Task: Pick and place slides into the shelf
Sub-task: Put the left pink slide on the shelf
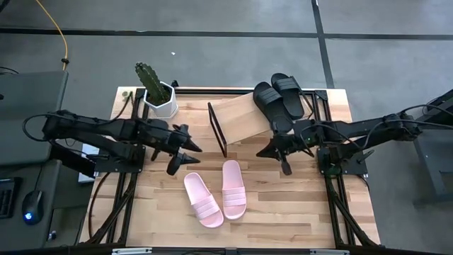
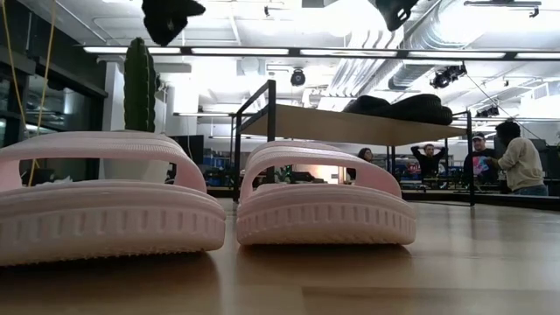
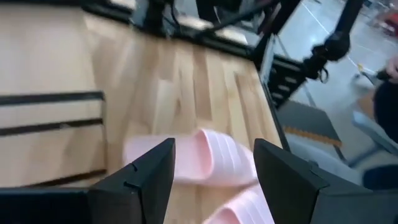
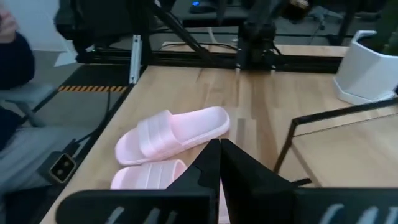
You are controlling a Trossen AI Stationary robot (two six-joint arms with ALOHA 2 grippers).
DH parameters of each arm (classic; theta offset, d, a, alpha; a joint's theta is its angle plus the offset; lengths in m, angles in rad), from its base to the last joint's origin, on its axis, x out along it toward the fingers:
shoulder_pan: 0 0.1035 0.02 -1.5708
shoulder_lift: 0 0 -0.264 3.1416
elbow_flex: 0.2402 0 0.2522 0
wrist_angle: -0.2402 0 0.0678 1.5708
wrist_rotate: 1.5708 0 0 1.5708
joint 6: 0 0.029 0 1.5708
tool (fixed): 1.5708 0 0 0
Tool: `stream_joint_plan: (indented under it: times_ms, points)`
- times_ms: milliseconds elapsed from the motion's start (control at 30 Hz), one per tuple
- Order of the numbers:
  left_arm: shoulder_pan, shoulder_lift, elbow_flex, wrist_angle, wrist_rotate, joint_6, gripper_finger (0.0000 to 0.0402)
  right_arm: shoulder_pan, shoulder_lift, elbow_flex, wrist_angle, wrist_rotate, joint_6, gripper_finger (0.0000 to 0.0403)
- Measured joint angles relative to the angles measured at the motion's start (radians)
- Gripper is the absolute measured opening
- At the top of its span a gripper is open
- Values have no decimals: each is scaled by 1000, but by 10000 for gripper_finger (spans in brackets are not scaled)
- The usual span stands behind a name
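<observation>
Two black slides (image 1: 279, 98) already lie on the shelf (image 1: 237, 120), at about one o'clock on the surface (image 1: 283, 205). Two pink slides (image 1: 216, 195) lie side by side on the wood at six o'clock, untouched. The left hand (image 1: 182, 152) hovers at nine o'clock with its fingers half open and empty, the pink pair just ahead of it. The right hand (image 1: 276, 157) hangs at three o'clock, pinched closed on nothing. The pink pair looks to be the step in hand: the left hand would need to drop over one strap and close. A potted cactus (image 1: 154, 88) stands at eleven o'clock. Beyond, under ceiling lights, people (image 2: 516, 157) stand about.
</observation>
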Motion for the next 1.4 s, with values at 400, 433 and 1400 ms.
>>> stream_joint_plan:
  times_ms: [400, 433, 1400]
  points:
    - [0, 149, -2, -69, 240, -125, 207, 37, 9, -140, 126, 2, -36, 0]
    - [-1, 153, -2, -74, 253, -136, 207, 42, 14, -148, 133, 7, -29, 0]
    - [-257, 438, -2, -36, 251, -403, 207, 218, 131, -154, 364, 28, -256, 0]
